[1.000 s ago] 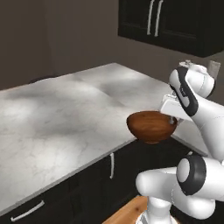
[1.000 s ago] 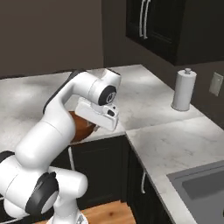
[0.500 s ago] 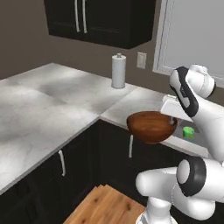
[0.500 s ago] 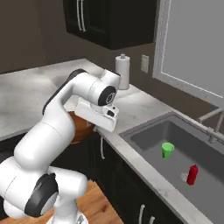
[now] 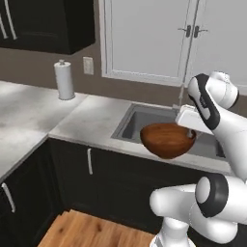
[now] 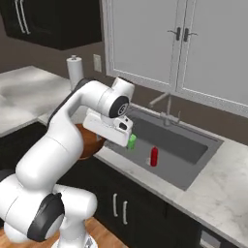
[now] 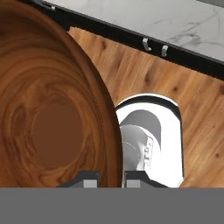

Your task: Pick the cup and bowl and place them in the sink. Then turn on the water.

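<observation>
Bowl is held by its rim in the closed gripper, raised in front of the near tabletop edge, over the wooden floor. In the sink, the cup is seen standing on the basin floor, with a small red bottle just to its right. A paper towel roll is seen far left.

You could see little of the bowl from the right base: the arm covered most of it. In the hand view its left side ran off the edge, and the fingertips barely cleared the bottom.
</observation>
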Robot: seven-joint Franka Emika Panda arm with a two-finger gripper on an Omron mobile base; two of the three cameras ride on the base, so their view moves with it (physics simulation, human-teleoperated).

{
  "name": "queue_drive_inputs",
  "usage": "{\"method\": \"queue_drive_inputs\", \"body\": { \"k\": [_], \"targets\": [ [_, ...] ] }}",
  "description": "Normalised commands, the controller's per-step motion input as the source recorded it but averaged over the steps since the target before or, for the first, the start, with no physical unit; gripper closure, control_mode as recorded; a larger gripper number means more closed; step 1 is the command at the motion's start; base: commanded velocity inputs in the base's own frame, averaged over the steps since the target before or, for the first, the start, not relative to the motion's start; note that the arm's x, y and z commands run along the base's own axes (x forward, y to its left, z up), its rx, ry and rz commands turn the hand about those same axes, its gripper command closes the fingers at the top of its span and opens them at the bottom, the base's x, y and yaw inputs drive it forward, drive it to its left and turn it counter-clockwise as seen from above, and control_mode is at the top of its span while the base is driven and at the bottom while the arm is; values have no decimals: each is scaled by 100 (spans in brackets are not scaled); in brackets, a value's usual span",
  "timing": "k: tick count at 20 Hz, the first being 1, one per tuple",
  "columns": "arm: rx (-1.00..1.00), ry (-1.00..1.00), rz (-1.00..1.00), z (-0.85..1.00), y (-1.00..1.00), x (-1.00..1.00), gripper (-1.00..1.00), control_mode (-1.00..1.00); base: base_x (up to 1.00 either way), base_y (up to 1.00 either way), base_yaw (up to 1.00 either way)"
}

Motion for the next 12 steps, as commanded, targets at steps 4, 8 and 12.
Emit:
{"method": "queue_drive_inputs", "body": {
  "k": [4, 8, 12],
  "targets": [
    [0, 0, 0, 0, 0, 0, 100, 100, -16, -13, -48],
    [0, 0, 0, 0, 0, 0, 100, 100, -1, 0, -51],
    [0, 0, 0, 0, 0, 0, 100, 100, 0, 0, -51]
  ]
}}
